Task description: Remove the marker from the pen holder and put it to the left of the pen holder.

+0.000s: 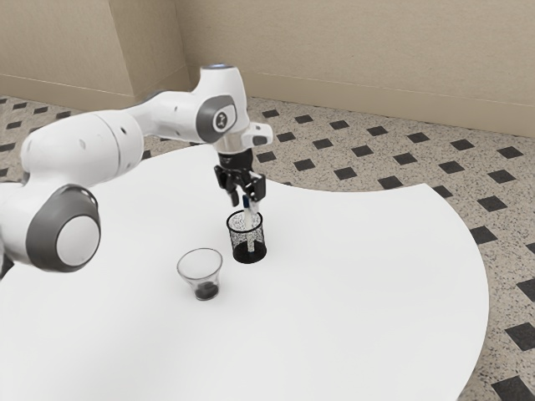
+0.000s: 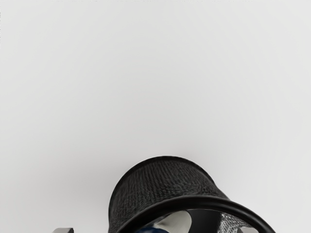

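Large, rounded and white with grey bands, the robot arm's joint (image 1: pixel 63 234) is nearest the camera, at the exterior view's left. From it the arm reaches out over a white bench (image 1: pixel 376 284) with curved edges and points its black end effector (image 1: pixel 247 201) downward. The end effector is wide open, one finger on either side of the marker's blue top, and appears to have hold of nothing. The white-bodied marker (image 1: pixel 248 219) is inside a black mesh pen holder (image 1: pixel 249 258), its top rising above the rim. It lies directly beneath the hand, its long axis close to upright with a slight lean, nearly matching the fingers' downward line. So the coming grasp likely needs closing and a straight lift, with care not to catch the rim. A clear glass (image 1: pixel 201 266) stands near the holder, farther from the bench's inward-curving far edge.
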Controlling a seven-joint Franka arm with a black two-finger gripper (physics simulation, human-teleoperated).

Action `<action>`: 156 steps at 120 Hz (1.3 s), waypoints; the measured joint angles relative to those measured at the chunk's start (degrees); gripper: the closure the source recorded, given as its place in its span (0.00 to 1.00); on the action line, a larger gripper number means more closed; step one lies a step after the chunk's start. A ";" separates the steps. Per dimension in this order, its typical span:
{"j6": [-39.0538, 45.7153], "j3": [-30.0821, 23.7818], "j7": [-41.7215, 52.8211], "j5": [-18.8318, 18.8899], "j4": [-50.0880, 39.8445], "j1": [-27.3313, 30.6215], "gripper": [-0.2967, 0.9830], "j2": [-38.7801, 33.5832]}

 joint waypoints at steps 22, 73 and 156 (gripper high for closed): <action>1.35 0.05 -0.74 -0.02 0.01 -0.04 0.53 0.08; 1.16 -0.33 -1.79 0.41 -0.15 -0.04 0.67 -0.51; 0.03 -0.36 -2.90 1.13 -5.40 0.39 0.80 -11.39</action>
